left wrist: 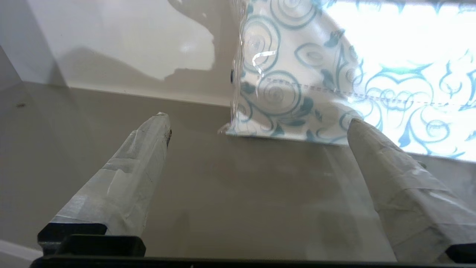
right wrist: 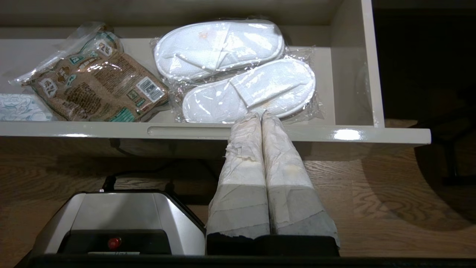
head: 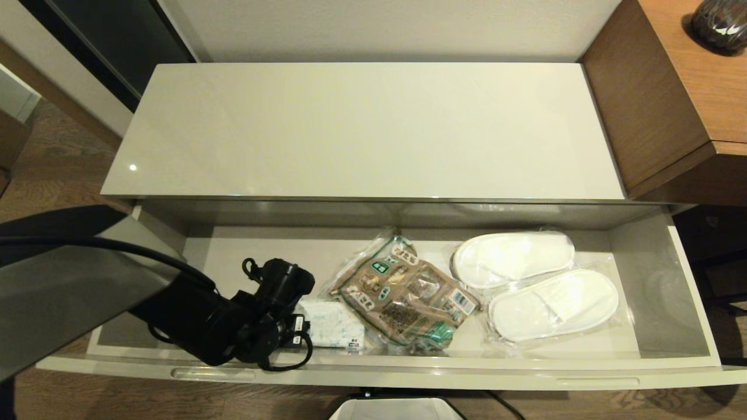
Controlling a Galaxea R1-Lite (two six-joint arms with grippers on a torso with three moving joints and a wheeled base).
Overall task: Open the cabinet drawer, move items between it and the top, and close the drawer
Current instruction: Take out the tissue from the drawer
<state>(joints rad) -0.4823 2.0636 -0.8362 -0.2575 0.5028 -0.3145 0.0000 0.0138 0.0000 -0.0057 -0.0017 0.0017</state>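
Left tool [left wrist: 256,123] spread wide by small white packet [left wrist: 334,74] (in drawer [head: 659,303])

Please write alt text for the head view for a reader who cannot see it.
The left gripper reaches, fingers open, into the open cabinet drawer beside a small white packet; a brown-and-green packet and wrapped white slippers lie alongside.

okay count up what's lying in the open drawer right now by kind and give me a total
White slippers in clear wrap: 2, one behind the other
Small white packet with blue print: 1
Brown-and-green printed packet: 1
Total: 4 things in the drawer
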